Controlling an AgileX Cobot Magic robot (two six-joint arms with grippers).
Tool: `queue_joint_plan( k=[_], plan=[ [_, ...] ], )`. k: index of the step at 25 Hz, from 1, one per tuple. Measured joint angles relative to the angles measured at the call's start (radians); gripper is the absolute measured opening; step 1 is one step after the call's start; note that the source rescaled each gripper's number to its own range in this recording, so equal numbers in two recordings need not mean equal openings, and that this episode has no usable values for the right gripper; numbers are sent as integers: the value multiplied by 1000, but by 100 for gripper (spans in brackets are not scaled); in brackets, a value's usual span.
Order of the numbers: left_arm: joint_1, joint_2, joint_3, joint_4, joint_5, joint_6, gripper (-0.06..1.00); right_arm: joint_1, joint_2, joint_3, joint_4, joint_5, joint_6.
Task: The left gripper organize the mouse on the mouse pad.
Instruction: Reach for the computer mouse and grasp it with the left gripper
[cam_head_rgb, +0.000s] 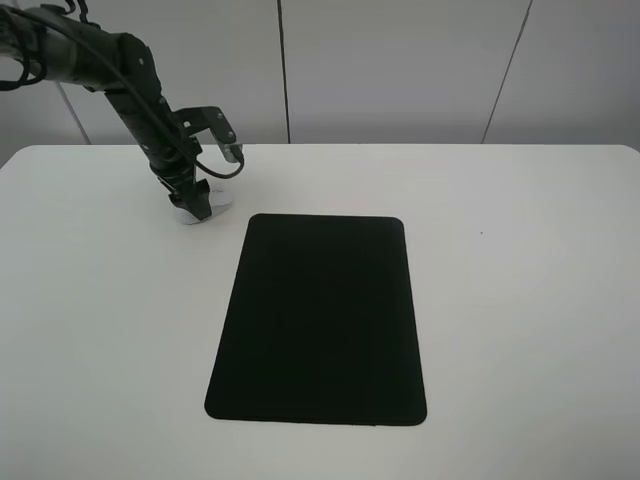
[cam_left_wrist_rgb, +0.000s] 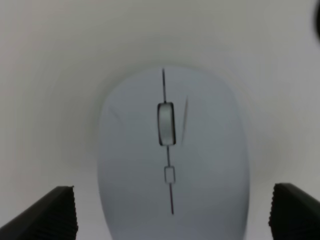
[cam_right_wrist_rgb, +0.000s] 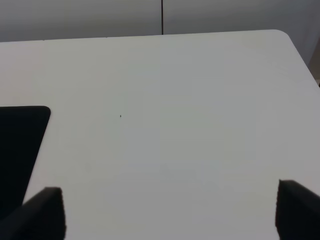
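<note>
Mouse (cam_left_wrist_rgb: 172, 150) — left gripper (cam_head_rgb: 190, 204) angled down over it, jaws wide

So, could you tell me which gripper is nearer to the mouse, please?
Left. The left gripper is open around the mouse, one finger either side; the right gripper hangs over bare table past the pad's corner, well away.

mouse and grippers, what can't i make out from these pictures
- Exterior high view: the left gripper covers most of the mouse, so whether they touch cannot be told.
- Left wrist view: the picture is blurred, and its edge cuts off the mouse's near end and all but the tips of the jaws.
- Right wrist view: the edge leaves only the tips of the right gripper and one corner of the mouse pad.
</note>
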Motion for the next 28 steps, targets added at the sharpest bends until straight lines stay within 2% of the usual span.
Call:
queue_joint_plan(
  k=[17, 19, 20, 21, 22, 23, 28],
  plan=[
    [0, 35, -5, -12, -35, 0, 98, 0, 0, 0, 0, 0, 0],
    [0, 36, -5, -15, -35, 0, 88, 0, 0, 0, 0, 0, 0],
    [0, 36, -5, -15, -34, 0, 73, 0, 0, 0, 0, 0, 0],
    [0, 36, -5, -17, -35, 0, 49, 0, 0, 0, 0, 0, 0],
    [0, 36, -5, -19, -35, 0, 15, 0, 0, 0, 0, 0, 0],
    [0, 37, -5, -19, -38, 0, 0, 0, 0, 0, 0, 0, 0],
    [-1, 38, -5, -19, -39, 0, 1, 0, 0, 0, 0, 0, 0]
  ],
)
